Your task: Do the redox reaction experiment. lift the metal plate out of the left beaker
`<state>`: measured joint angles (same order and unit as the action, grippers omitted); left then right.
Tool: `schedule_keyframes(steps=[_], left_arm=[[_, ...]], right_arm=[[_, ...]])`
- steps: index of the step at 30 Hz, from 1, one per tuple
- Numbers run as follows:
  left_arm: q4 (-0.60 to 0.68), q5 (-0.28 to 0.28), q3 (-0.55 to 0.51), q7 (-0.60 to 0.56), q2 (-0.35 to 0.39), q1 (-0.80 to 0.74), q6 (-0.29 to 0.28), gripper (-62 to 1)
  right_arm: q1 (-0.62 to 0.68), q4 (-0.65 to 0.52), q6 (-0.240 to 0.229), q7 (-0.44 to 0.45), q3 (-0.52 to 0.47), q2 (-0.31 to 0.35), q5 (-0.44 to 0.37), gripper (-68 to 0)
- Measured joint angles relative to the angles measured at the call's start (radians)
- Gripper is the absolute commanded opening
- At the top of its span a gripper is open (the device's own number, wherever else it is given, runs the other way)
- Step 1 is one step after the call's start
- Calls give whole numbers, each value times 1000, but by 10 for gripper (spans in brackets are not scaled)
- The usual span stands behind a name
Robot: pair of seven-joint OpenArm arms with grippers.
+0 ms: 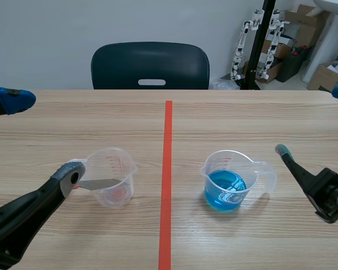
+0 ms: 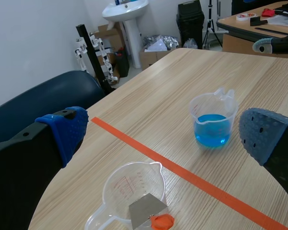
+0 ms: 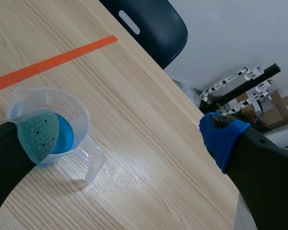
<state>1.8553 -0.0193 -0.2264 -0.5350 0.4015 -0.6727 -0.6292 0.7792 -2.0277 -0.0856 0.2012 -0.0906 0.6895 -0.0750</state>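
The left beaker (image 1: 114,175) is clear plastic with red markings and stands left of the tape line. A grey metal plate (image 1: 100,183) leans inside it, its upper end sticking out over the rim. My left gripper (image 1: 48,136) is open wide, and its lower grey pad sits much higher than the plate's outer end. In the left wrist view the beaker (image 2: 133,188) lies under and between the fingers, holding the plate (image 2: 146,210) and a small orange piece (image 2: 162,221). My right gripper (image 1: 312,121) is open, right of the blue-liquid beaker (image 1: 230,180).
The blue-liquid beaker (image 3: 62,125) stands much lower than my right gripper's (image 3: 129,136) lower finger, handle toward the arm. A dark chair (image 1: 150,64) stands behind the table's far edge. Boxes and equipment sit on the floor at the far right.
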Motion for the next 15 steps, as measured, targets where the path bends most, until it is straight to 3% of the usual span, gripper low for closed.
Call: schedule_keyframes(steps=[15], left_arm=[[0, 0, 0, 0, 0, 0, 0, 14]], right_arm=[[0, 0, 0, -34, 0, 0, 0, -67]])
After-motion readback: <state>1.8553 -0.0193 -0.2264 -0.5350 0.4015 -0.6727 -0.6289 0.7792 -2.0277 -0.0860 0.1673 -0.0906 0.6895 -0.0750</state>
